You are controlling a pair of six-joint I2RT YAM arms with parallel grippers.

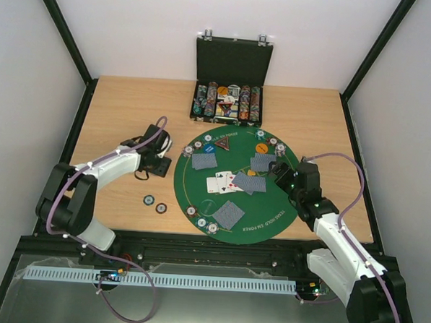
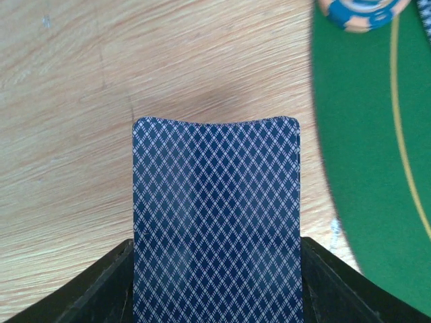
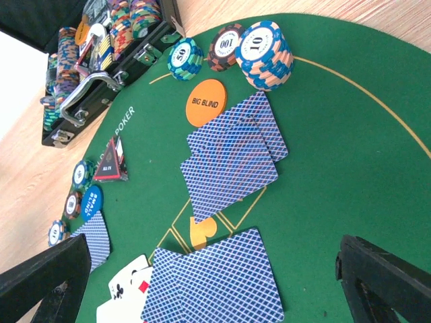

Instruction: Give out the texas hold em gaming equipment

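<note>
Left gripper (image 2: 215, 276) clamps a blue-backed card (image 2: 215, 195) over the table (image 2: 81, 101) just left of the green mat (image 2: 377, 175); I judge it staged for the next seat; right gripper (image 3: 215, 282) gapes wide and empty above the card pair (image 3: 232, 158) on the mat's right side, near the chip stacks (image 3: 266, 54).

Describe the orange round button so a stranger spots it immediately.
Find the round green felt mat on the wooden table. Near its far right rim, between the striped poker chip stacks and two overlapping blue-backed cards, lies the orange disc. Only it is plain orange, printed BIG BLIND.
</note>
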